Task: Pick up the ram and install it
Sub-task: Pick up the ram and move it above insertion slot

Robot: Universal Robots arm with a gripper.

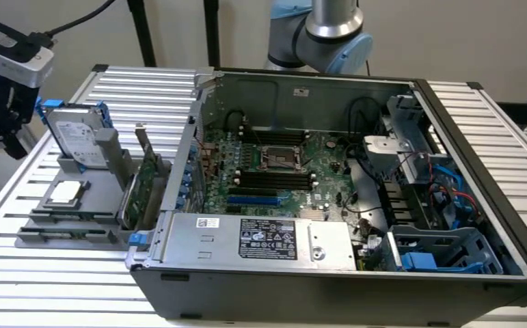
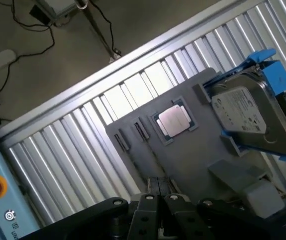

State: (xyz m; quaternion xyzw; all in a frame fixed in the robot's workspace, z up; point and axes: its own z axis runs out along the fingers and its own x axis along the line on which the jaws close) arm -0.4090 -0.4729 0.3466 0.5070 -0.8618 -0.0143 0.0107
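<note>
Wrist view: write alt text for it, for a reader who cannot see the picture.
The gripper hangs over a grey holder tray on a slatted metal table. A silver processor chip lies in the tray's square recess, and a hard drive in blue rails leans at one end of it.
</note>
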